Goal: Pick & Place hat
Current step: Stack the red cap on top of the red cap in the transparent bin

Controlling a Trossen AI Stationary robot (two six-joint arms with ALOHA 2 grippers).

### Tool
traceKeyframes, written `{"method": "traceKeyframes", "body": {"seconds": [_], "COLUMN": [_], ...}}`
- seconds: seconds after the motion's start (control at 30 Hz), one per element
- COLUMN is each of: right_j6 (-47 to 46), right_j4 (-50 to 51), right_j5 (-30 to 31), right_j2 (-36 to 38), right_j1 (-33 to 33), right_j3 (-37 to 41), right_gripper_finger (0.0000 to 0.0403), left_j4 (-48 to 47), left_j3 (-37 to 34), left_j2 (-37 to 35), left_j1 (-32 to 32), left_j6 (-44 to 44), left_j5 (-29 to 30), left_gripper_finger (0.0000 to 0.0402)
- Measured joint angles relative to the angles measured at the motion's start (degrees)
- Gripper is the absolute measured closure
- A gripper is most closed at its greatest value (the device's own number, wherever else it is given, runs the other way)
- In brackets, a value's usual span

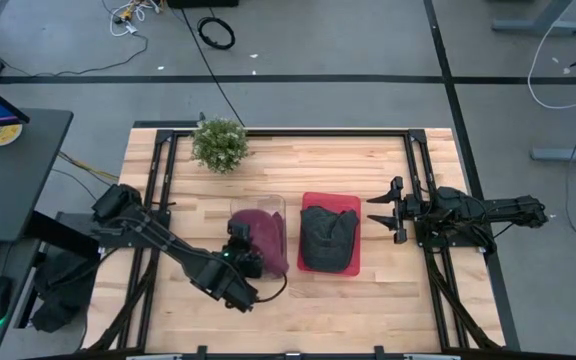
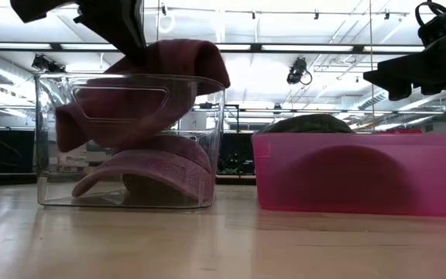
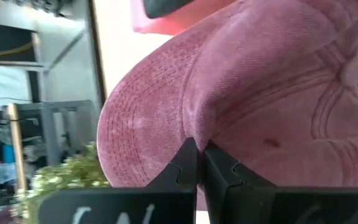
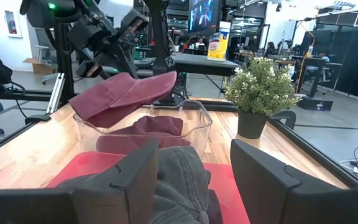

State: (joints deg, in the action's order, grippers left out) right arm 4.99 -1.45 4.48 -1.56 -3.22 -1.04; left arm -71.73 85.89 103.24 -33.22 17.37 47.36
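The pale wooden slat table (image 1: 368, 290) with a black metal frame stands on a grey concrete floor crossed by dark tape lines and loose cables. In the middle of the table a clear rigid plastic bin (image 2: 207, 139) stands just beside a pink translucent plastic bin (image 2: 362, 182). The pink bin holds a dark grey-green fabric cap (image 1: 328, 238), soft and crumpled. The left gripper (image 3: 197, 163) is over the clear bin, its jaws closed on the maroon corduroy cap (image 2: 161, 77), whose fine ribbed texture and stitched seams show only in the left wrist view. This held cap hangs tilted, partly above the rim of the clear bin and partly inside it. The low view shows a second maroon cap (image 2: 157, 170), lying on the bottom of the clear bin, which the high view hides under the held one. The right gripper (image 1: 378, 210) waits beside the pink bin with its jaws half open and holds nothing. A small green potted plant (image 1: 219, 144) with fine leaves stands at the far edge of the table. The low view shows the bright room with ceiling lights behind.
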Motion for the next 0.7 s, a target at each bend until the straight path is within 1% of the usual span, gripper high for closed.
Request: {"method": "traceKeyframes", "body": {"seconds": [0.17,0.37,0.57,0.7], "right_j6": [0.0,0.0,0.0,0.0], "right_j4": [0.0,0.0,0.0,0.0], "right_j5": [0.0,0.0,0.0,0.0], "right_j2": [0.0,0.0,0.0,0.0], "right_j1": [0.0,0.0,0.0,0.0], "right_j3": [0.0,0.0,0.0,0.0], "right_gripper_finger": [0.0198,0.0198,0.0198,0.0198], "left_j4": [1.2,2.1,2.6,2.7], "left_j3": [-0.1,-0.2,-0.2,-0.1], "left_j2": [0.1,2.2,6.7,9.7], "left_j1": [1.6,3.3,5.9,7.6], "left_j6": [0.0,-0.7,-5.6,-7.6], "left_j5": [-4.6,-5.3,-7.1,-7.9], "left_gripper_finger": [0.0397,0.0397,0.0396,0.0388]}}
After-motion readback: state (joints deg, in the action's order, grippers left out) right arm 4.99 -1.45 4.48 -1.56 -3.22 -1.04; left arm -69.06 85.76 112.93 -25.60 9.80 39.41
